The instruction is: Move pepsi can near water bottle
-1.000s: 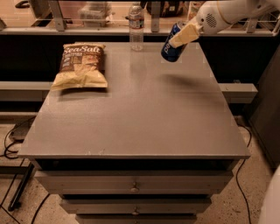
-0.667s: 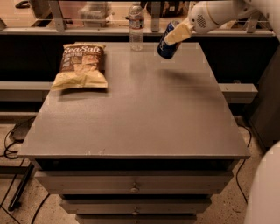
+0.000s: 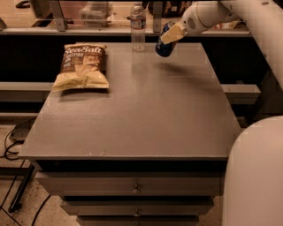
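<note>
The water bottle (image 3: 138, 27) is clear plastic with a pale label band and stands upright at the far edge of the grey table (image 3: 141, 119). The pepsi can (image 3: 164, 44) is dark blue and hangs tilted above the table's far right part, just right of the bottle. My gripper (image 3: 170, 35) is shut on the pepsi can, its pale fingers (image 3: 173, 33) across the can's upper side. The white arm reaches in from the upper right. The can and bottle stand apart by a small gap.
A bag of Sea Salt chips (image 3: 82, 66) lies on the table's far left. A ledge with clutter (image 3: 95, 11) runs behind the table. Drawers (image 3: 132, 189) sit under the front edge. A white robot body part (image 3: 254, 176) fills the lower right corner.
My gripper has carried the pepsi can leftward and a little farther back, toward the water bottle. The bottle and the chip bag have not moved.
</note>
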You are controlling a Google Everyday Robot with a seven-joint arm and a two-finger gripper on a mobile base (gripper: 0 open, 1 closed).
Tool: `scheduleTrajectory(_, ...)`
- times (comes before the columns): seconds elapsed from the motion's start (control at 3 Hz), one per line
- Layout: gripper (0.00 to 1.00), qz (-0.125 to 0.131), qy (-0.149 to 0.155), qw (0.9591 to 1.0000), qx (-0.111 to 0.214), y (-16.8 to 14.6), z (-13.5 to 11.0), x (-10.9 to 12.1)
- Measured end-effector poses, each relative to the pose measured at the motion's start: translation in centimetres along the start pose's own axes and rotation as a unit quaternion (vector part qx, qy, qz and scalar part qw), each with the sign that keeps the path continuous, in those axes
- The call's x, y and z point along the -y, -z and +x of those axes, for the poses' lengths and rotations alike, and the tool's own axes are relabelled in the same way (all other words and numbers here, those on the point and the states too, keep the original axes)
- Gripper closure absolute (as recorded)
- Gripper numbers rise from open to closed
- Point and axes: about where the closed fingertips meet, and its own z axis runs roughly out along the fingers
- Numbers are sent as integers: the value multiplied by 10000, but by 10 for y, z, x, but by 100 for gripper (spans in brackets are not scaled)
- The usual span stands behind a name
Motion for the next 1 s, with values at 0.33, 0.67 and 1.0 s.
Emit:
scheduleTrajectory(0.33, 84, 23, -129, 9999, 46, -23, -3, 10)
scheduleTrajectory(0.67, 65, -31, -124, 9999, 73, -45, -10, 12)
scheduleTrajectory(1.0, 42, -95, -115, 9999, 56, -63, -15, 10)
